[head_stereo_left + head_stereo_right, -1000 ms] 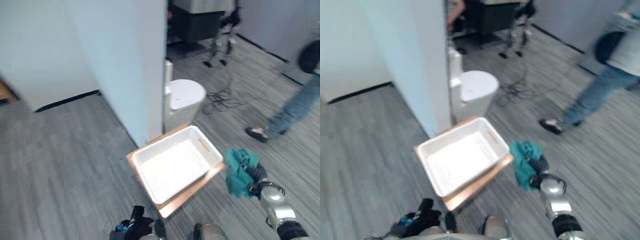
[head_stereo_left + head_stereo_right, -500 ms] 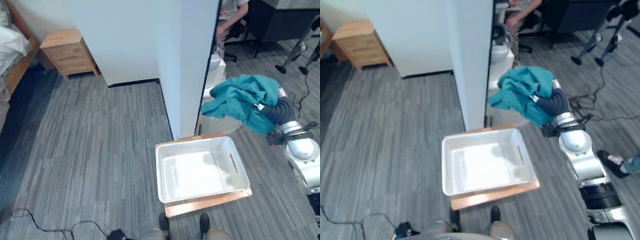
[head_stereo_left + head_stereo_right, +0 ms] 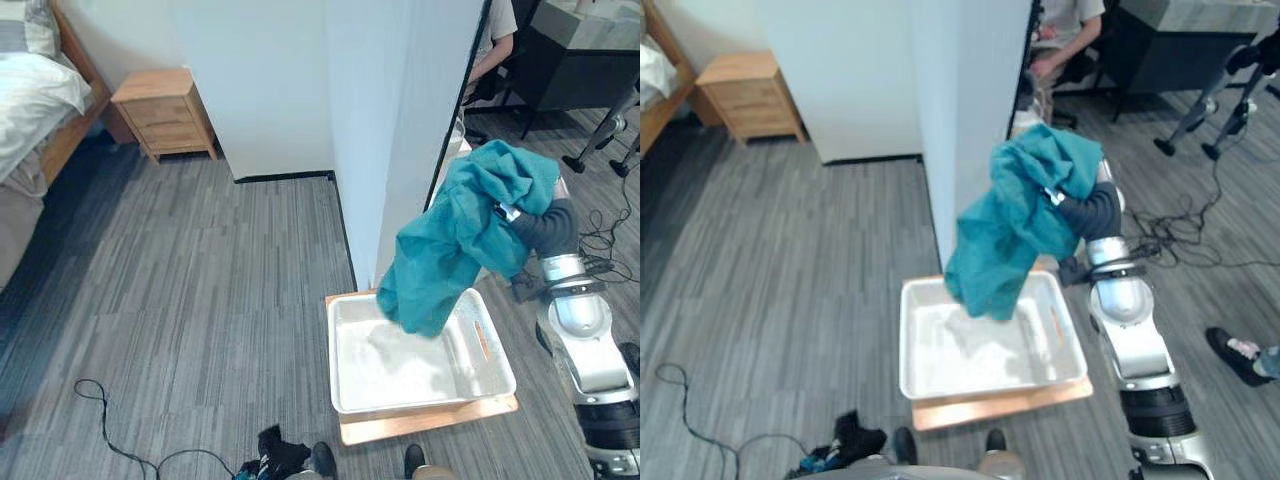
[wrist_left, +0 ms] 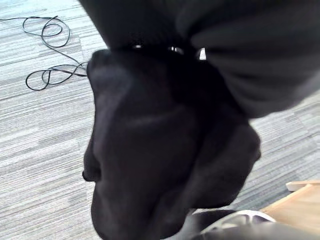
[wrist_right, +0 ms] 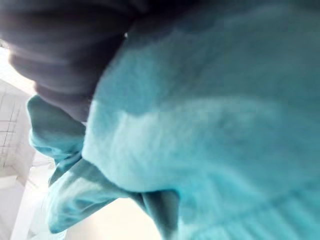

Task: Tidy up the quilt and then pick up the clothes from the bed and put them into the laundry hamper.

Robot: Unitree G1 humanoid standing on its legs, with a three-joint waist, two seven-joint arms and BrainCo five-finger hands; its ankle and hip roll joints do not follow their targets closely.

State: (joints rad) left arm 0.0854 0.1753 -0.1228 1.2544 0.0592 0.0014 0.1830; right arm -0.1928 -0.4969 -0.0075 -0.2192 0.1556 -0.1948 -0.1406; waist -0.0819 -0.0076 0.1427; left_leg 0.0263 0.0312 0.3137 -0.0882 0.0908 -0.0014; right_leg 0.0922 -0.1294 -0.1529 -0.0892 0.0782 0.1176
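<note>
My right hand (image 3: 541,228) is raised above the white laundry hamper (image 3: 497,348) and shut on a teal garment (image 3: 455,240). The garment hangs down in a long fold, its lower end just over the hamper's inside, seen too as the teal garment (image 5: 200,125) close up. The hamper stands on a small wooden table. Low at the front, a black garment (image 3: 280,452) hangs from my left hand (image 4: 250,50), which is shut on it; the black garment (image 4: 150,150) drapes over the fingers.
A white partition wall (image 3: 380,120) rises just behind the hamper. A wooden nightstand (image 3: 165,110) and the bed (image 3: 30,100) with a white quilt stand at far left. A seated person (image 3: 1065,30) and a dark desk (image 3: 580,60) are behind the wall; a person's shoe (image 3: 1240,350) is at right.
The camera has swung and the whole picture shifted. My right hand has carried the teal garment over the hamper, and the bunched cloth now hangs down long towards its inside.
</note>
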